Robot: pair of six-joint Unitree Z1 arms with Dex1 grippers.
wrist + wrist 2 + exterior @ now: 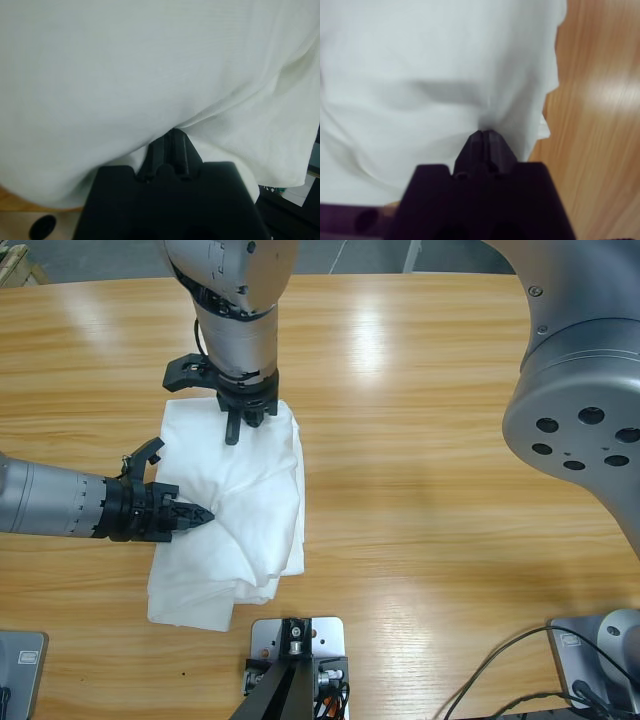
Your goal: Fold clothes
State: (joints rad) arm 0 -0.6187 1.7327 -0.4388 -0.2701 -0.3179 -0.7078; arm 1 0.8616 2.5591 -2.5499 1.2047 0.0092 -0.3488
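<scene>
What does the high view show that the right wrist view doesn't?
Only the high view shows the whole folded white garment, the arm coming in from the left edge with its gripper on the cloth's left part, the arm coming down from the top with its gripper near the far edge, and the wooden table all round. Only the right wrist view shows the right gripper up close, jaws together with cloth puckered at their tips. Both show white cloth and wood.

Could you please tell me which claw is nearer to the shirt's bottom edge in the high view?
Left. The left claw pinches the white shirt midway along its side; the right claw pinches it near the opposite, top edge.
</scene>
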